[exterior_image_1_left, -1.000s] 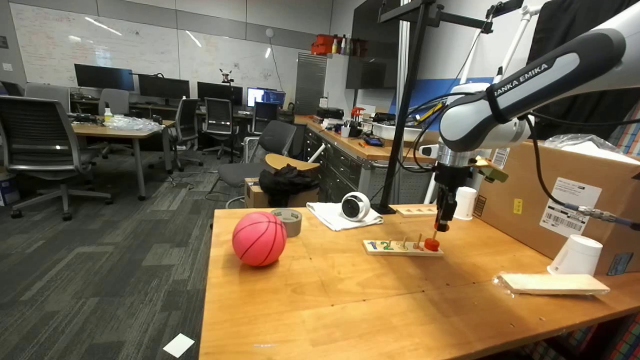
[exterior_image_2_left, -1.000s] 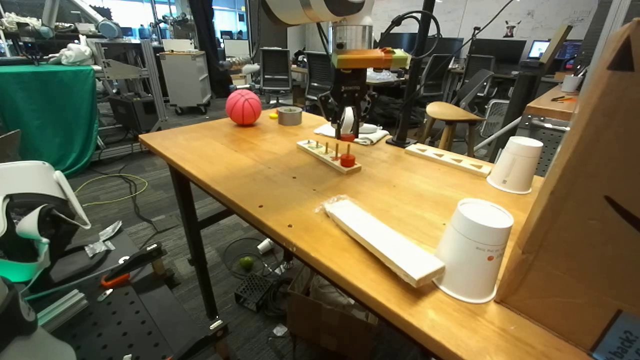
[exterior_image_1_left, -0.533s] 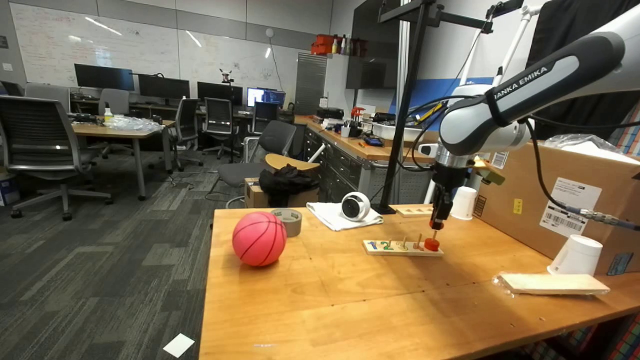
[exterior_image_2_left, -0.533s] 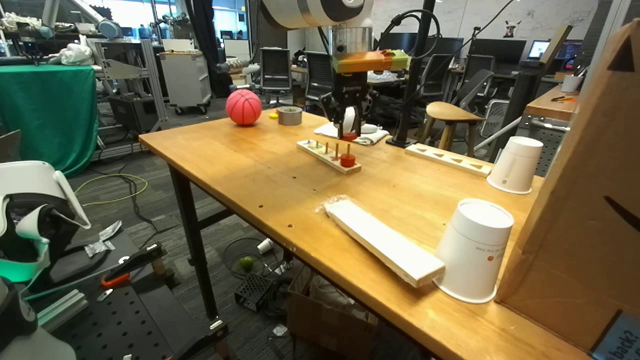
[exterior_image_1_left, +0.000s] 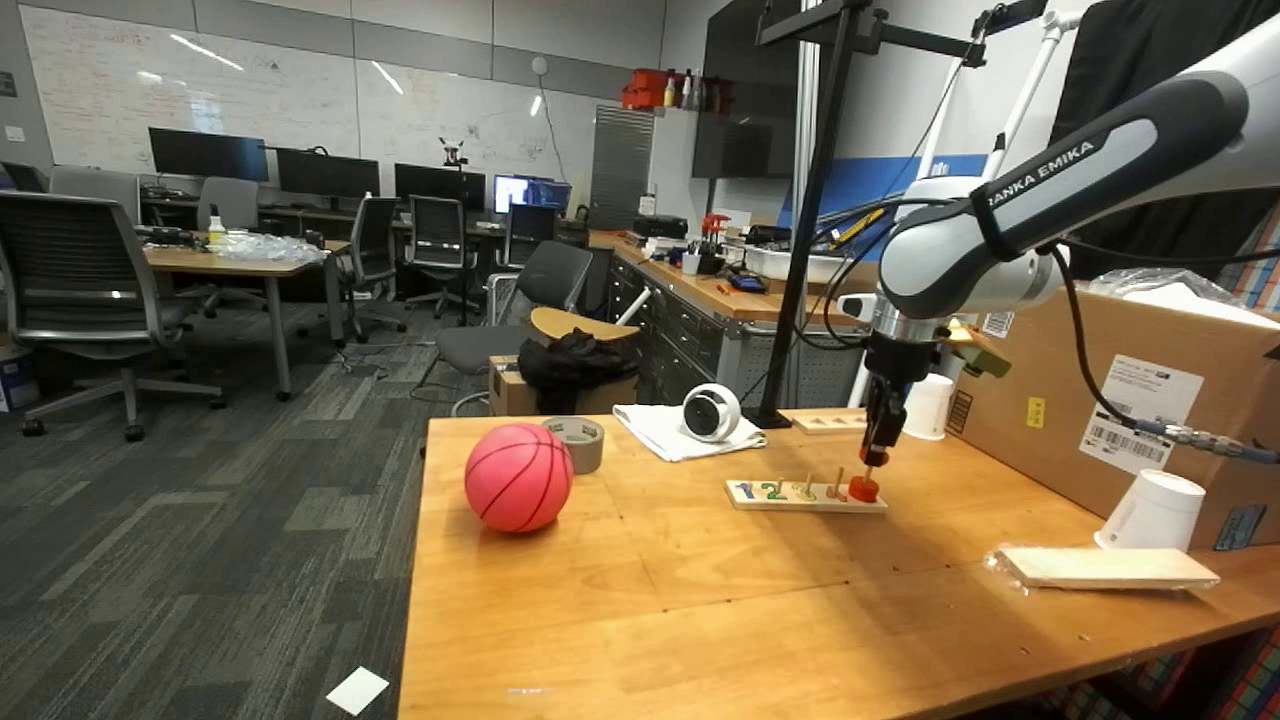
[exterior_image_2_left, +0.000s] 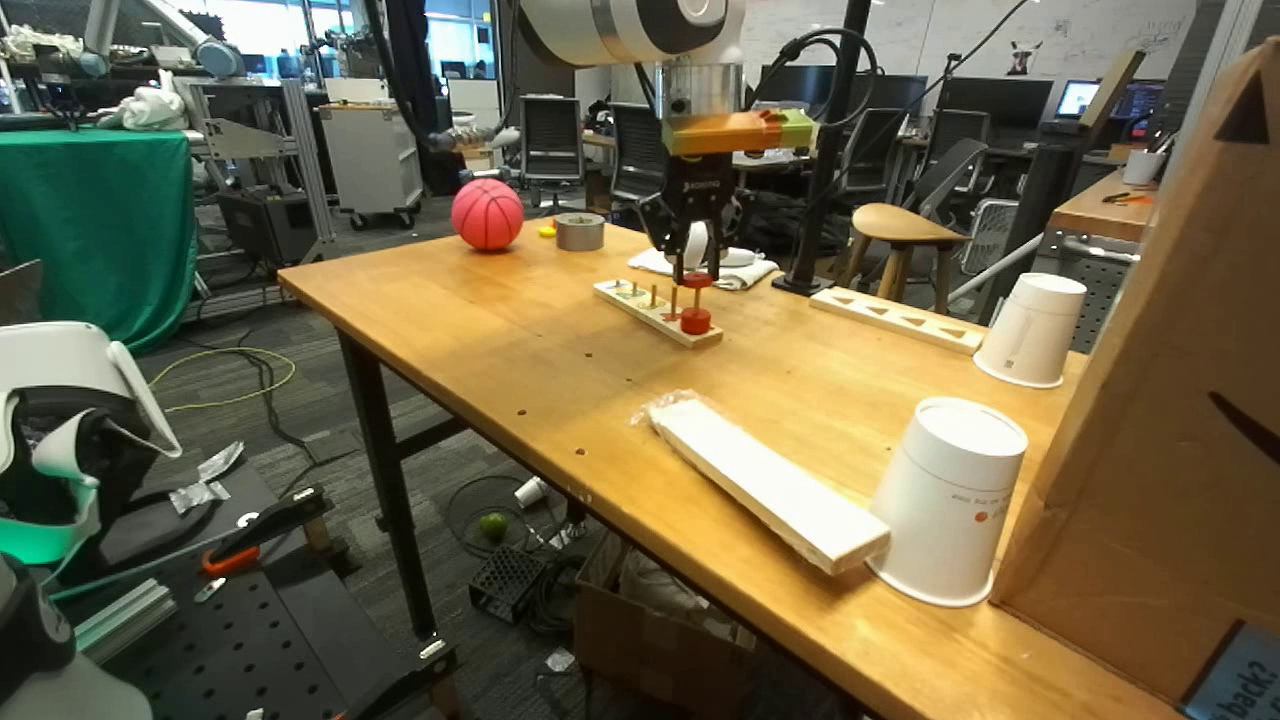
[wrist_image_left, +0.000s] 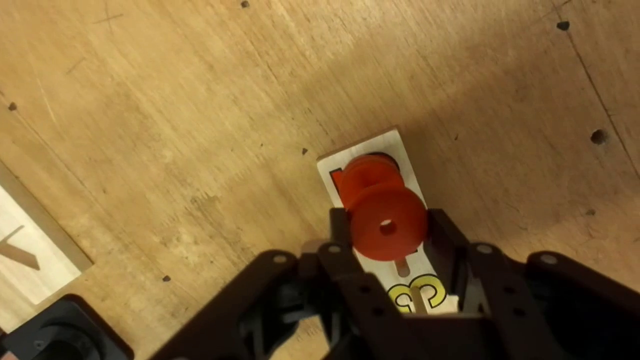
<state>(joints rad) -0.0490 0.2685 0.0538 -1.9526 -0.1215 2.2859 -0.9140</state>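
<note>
My gripper (wrist_image_left: 389, 220) is shut on a red ring (wrist_image_left: 372, 245) with a hole in its middle. The held ring also shows in an exterior view (exterior_image_2_left: 697, 281), close to the top of the end peg of a wooden number board (exterior_image_2_left: 706, 338). Whether the peg tip is inside the hole I cannot tell. Red rings (exterior_image_2_left: 695, 320) sit at the foot of that same peg. They also show in the wrist view (wrist_image_left: 370, 170), partly covered by the held ring. The board's other pegs are bare, with painted numbers such as a yellow 3 (wrist_image_left: 437, 290) beside them.
A pink ball (exterior_image_1_left: 518, 478), a tape roll (exterior_image_1_left: 590, 450) and a white camera (exterior_image_1_left: 711, 412) on a cloth stand on the table. A board with triangular cutouts (exterior_image_2_left: 895, 322), white cups (exterior_image_2_left: 950, 500), a wrapped plank (exterior_image_2_left: 765, 480), a cardboard box (exterior_image_1_left: 1060, 370) and a black post (exterior_image_1_left: 800, 250) stand about.
My gripper has shifted slightly and come down a little, with the red ring still held. The ring now shows lower, against the top of the end peg. The board has not moved.
</note>
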